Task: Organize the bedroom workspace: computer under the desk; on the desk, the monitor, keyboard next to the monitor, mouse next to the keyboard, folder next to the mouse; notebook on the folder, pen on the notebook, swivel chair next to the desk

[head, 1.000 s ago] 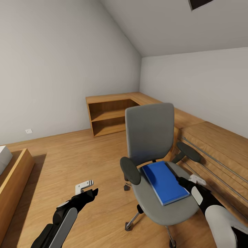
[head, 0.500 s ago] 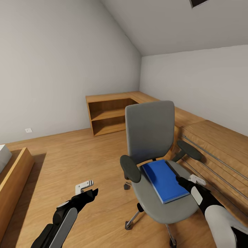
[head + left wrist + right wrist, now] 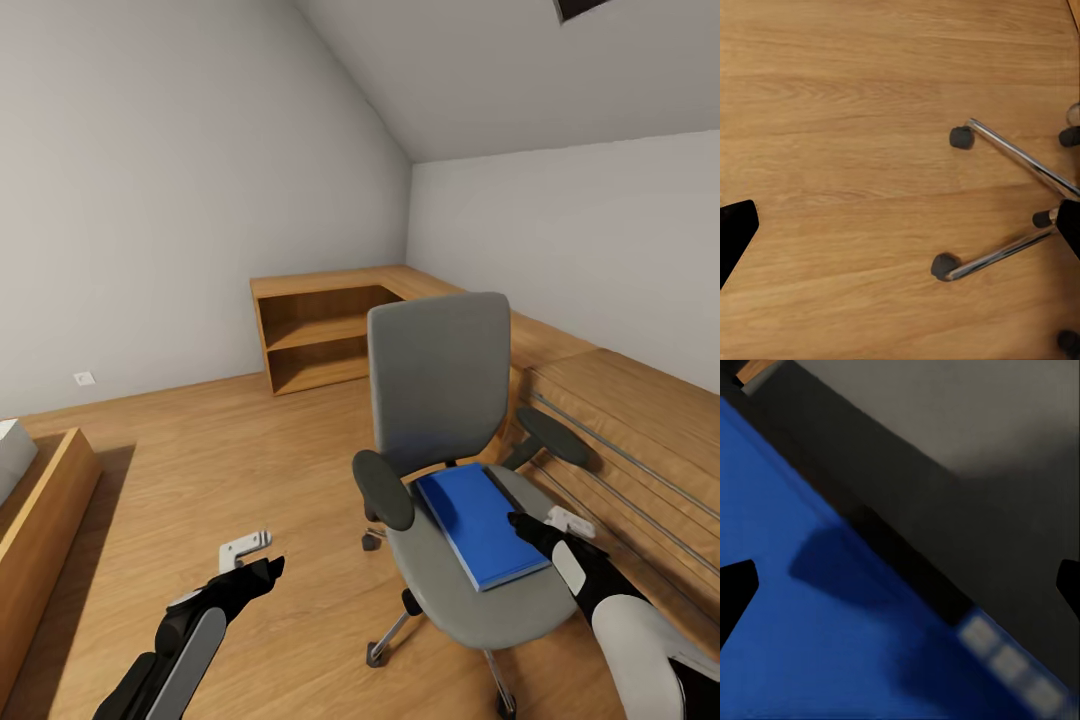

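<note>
One grey fabric swivel chair [image 3: 440, 440] with a tall flat back, two rounded black armrests and a chrome star base stands on the honey-coloured plank wood floor [image 3: 230, 450] of a room with matte white walls and a white sloped ceiling [image 3: 520, 70]. One flat, bright blue rectangular folder [image 3: 478, 523] lies on the chair's seat, slightly skewed, its thin pale edge visible at the near end.

Two arms appear in the head view. The left claw [image 3: 252, 562], black with a pale bracket, hangs over bare floor well apart from the chair; in the left wrist view its two dark fingertips [image 3: 733, 236] sit at opposite sides with wide floor between them, so it is released and empty. That view also shows two chrome chair legs and several small dark castors [image 3: 961, 137]. The right claw [image 3: 535, 527] sits at the folder's right edge over the seat; in the right wrist view its tips are spread apart above the smooth blue folder [image 3: 802, 630] and the grey seat fabric [image 3: 967, 450], clasping nothing.

One open wooden shelf unit [image 3: 320, 340] with two compartments stands in the far corner. One low wooden ledge [image 3: 45, 510] runs at the left, and slatted wooden panelling [image 3: 630, 440] with thin metal rails at the right.
</note>
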Robot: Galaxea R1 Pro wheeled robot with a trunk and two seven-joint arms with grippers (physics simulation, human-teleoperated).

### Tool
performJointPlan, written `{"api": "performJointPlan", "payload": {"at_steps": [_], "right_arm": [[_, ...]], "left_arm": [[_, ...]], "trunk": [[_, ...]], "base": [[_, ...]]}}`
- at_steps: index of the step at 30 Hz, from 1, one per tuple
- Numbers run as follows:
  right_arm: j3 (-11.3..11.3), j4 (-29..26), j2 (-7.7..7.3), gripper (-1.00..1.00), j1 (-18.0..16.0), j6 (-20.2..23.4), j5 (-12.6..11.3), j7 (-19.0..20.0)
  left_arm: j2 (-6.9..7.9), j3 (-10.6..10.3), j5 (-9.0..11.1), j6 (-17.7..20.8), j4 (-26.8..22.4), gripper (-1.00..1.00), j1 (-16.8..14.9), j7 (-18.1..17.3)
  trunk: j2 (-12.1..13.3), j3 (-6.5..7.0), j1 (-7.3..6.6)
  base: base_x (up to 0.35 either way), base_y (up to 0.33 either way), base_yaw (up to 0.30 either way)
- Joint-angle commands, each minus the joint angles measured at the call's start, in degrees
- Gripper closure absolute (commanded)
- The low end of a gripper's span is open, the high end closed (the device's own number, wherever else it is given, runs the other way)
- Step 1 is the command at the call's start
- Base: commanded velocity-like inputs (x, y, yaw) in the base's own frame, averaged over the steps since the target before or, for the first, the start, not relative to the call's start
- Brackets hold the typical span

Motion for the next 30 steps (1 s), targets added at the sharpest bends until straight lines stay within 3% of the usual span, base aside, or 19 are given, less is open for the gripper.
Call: {"api": "performJointPlan", "payload": {"at_steps": [1, 20, 23, 30], "right_arm": [[-0.30, -0.10, 0.03, -1.00, -0.01, 0.33, -0.40, 0.25], [-0.29, -0.10, 0.21, -1.00, -0.03, 0.00, -0.36, 0.24], [-0.27, -0.10, 0.21, -1.00, -0.01, -0.02, -0.36, 0.24], [-0.24, -0.05, 0.21, -1.00, -0.01, -0.03, -0.36, 0.24]], "left_arm": [[0.06, -0.15, 0.58, 0.03, -0.01, -1.00, -0.04, 0.58], [-0.07, -0.48, 0.71, 0.02, 0.16, -1.00, -0.04, 0.43], [-0.22, -0.50, 0.77, 0.03, 0.06, -1.00, -0.04, 0.41], [-0.12, -0.43, 0.85, 0.02, 0.03, -1.00, -0.04, 0.40]], "trunk": [[-0.03, -0.05, -0.01], [-0.03, -0.05, -0.01], [-1.23, -0.59, 0.65], [-1.23, -0.59, 0.65]], "base": [[-0.016, 0.139, 0.000], [-0.005, 0.019, 0.000], [0.000, 0.000, 0.000], [0.000, 0.000, 0.000]]}}
